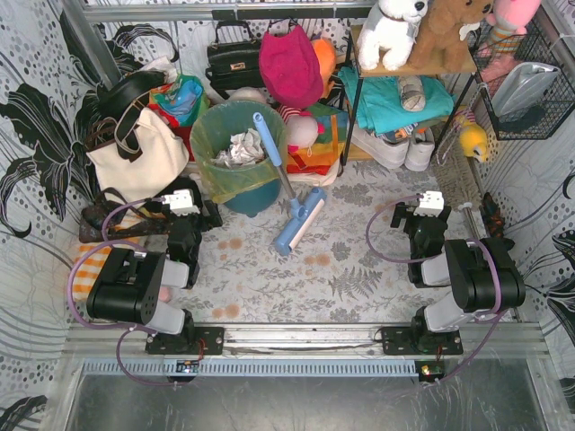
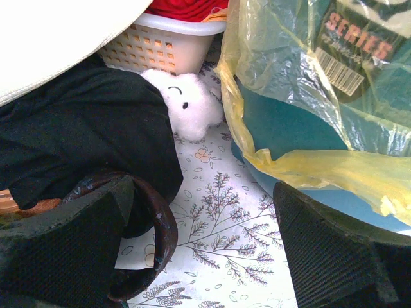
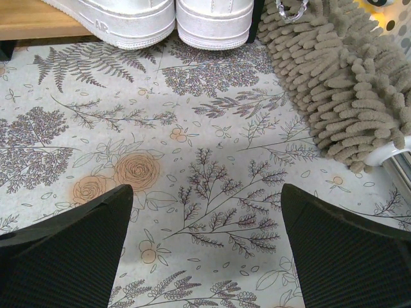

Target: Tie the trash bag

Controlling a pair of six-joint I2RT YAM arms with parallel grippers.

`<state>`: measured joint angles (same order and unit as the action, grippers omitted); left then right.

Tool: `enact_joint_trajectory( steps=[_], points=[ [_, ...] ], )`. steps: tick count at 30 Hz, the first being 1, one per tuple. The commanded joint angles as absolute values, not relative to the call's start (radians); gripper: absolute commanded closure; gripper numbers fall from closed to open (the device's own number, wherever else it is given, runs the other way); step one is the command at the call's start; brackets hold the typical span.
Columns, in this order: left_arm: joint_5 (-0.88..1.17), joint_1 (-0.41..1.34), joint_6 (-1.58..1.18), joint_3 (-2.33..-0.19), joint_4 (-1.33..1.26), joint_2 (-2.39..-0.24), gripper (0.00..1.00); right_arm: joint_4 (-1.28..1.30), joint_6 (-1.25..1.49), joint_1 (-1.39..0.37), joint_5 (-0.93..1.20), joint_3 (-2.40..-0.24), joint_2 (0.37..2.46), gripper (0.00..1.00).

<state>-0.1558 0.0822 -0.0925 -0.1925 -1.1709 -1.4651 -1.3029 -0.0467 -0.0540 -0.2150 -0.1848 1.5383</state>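
Note:
The trash bag [image 1: 214, 144] is thin yellow-green plastic lining a teal round bin [image 1: 254, 196] at the back centre, its rim folded over the bin's edge, with crumpled white paper [image 1: 235, 148] inside. In the left wrist view the trash bag [image 2: 308, 96] hangs over the teal bin [image 2: 282, 128] at upper right. My left gripper [image 1: 190, 203] [image 2: 204, 247] stands open low over the floral cloth, just left of the bin, nothing between its fingers. My right gripper [image 1: 429, 205] [image 3: 207, 247] stands open over bare cloth at the right, far from the bag.
A blue squeegee mop [image 1: 287, 193] leans from the bin onto the cloth. A cream tote [image 1: 135, 153] and dark bags [image 2: 83, 141] crowd the left. White sneakers [image 3: 160, 19] and a beige chenille mop head [image 3: 340, 83] lie ahead of the right gripper. A small white plush [image 2: 189, 102] lies by a basket.

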Motion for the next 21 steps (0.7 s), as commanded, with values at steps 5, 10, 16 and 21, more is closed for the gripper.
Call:
enact_joint_trajectory(
  steps=[5, 10, 16, 21],
  points=[
    [-0.153, 0.072, -0.087, -0.213, -1.207, -1.468, 0.02, -1.334, -0.047, -0.058, -0.231, -0.183, 1.544, 0.03],
    [-0.153, 0.072, -0.088, -0.215, -1.207, -1.468, 0.02, -1.329, -0.037, -0.058, -0.255, -0.183, 1.543, 0.03],
    [-0.152, 0.072, -0.088, -0.214, -1.206, -1.468, 0.02, -1.330, -0.037, -0.058, -0.255, -0.183, 1.543, 0.03],
    [-0.152, 0.072, -0.088, -0.213, -1.206, -1.468, 0.02, -1.330, -0.037, -0.058, -0.255, -0.183, 1.543, 0.03]
  ],
)
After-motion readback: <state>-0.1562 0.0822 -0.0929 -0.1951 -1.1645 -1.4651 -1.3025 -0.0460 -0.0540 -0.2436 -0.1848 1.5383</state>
